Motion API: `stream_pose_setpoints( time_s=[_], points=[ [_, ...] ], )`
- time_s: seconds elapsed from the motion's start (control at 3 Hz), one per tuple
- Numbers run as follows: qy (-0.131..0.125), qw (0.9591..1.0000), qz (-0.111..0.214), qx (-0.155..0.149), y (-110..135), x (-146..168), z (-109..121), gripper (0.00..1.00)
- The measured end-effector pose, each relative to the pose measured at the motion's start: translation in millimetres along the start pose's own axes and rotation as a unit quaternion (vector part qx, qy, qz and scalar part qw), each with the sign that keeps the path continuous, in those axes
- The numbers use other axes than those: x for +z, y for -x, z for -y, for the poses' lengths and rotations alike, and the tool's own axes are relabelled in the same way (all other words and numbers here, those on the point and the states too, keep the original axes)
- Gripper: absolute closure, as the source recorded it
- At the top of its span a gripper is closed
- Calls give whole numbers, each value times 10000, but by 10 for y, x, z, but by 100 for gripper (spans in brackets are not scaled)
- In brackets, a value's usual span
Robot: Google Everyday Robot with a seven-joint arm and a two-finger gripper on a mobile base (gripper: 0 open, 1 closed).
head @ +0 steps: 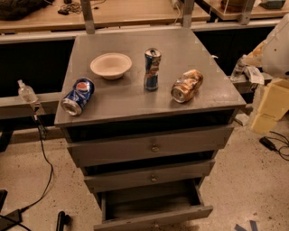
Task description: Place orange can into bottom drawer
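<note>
This looks like a lab or workshop. A grey metal cabinet (131,97) stands on a hard speckled floor (253,180). Behind it run long wooden workbenches (122,13) on metal legs. A black cable (43,149) trails down to the floor, and pale foam blocks (271,106) are stacked at the right. The gripper (63,220) (only a dark shape) sits at the bottom left edge.

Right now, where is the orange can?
In the camera view the orange can lies on its side at the right of the cabinet top, beside the upright blue can, above the open bottom drawer. The claw is not in view.
</note>
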State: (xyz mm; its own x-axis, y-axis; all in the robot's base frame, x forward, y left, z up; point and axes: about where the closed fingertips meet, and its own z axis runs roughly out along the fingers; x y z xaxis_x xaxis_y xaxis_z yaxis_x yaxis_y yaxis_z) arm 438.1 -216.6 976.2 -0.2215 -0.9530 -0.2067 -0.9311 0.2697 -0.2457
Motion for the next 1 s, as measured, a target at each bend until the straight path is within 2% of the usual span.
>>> stream_pose_setpoints(
  time_s=[0.33, 0.67, 1.0],
  points=[
    [-1, 10000, 0, 0, 0, 0, 0, 0],
    [60, 9993, 58, -378, 98, 135, 112, 0],
    [181, 9943, 315, -1002, 246, 393, 422, 0]
  ],
)
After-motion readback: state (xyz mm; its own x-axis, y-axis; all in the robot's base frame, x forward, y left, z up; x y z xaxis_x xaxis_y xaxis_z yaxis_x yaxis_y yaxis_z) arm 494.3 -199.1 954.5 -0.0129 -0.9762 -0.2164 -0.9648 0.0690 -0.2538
